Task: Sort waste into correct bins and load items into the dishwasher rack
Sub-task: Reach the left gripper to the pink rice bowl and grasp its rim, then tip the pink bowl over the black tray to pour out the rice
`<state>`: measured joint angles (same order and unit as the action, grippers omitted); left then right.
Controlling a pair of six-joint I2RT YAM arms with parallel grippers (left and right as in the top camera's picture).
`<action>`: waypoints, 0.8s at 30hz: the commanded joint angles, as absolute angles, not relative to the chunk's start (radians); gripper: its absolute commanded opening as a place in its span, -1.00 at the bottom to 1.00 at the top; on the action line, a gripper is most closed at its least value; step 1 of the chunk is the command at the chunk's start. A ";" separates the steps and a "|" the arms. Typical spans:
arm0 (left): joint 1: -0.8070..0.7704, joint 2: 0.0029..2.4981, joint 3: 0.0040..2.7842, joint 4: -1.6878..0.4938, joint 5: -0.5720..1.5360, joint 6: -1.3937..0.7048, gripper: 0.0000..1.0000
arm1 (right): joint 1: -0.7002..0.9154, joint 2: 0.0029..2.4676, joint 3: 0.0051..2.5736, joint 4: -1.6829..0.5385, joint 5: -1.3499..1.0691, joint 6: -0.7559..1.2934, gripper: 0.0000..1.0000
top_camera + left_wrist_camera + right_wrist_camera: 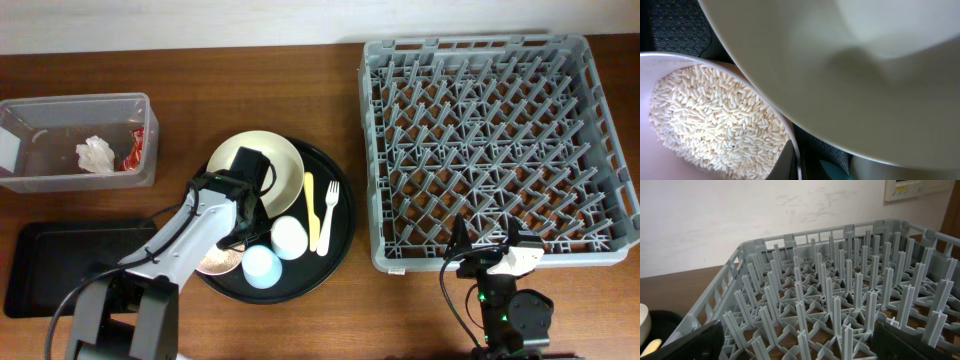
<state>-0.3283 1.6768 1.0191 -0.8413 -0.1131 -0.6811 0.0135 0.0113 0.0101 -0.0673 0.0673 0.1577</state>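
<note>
The small pinkish bowl [215, 263] sits on the round tray, full of rice grains [715, 120]. My left gripper [232, 240] is over it. In the left wrist view the gripper [797, 167] is shut on the bowl's rim [670, 55], with one finger inside over the rice. The cream plate [280, 165] lies beside it and fills the wrist view [840, 75]. The white cup [289, 237], light blue cup [262, 267], yellow knife [310, 210] and white fork [329, 205] lie on the tray. My right gripper [485, 250] is open and empty at the near wall of the grey rack [500, 140], whose pegs [835, 310] show between its fingers [800, 345].
The clear tub [75, 105] at the far left holds the tissue ball [95, 155] and the red wrapper [135, 150]. The shallow black tray [70, 265] lies at the near left. The dishes rest on a large round black tray [335, 240].
</note>
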 commanded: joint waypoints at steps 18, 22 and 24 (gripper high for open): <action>-0.326 1.687 1.251 -1.060 -0.159 -0.600 -0.99 | 0.006 0.006 0.006 -0.073 0.083 0.163 0.96; -0.320 1.687 1.338 -1.159 -0.205 -0.586 -0.98 | 0.006 0.006 0.006 -0.073 0.083 0.163 0.96; -0.303 1.687 1.409 -1.234 -0.252 -0.586 -0.99 | 0.006 0.006 0.006 -0.073 0.083 0.163 0.96</action>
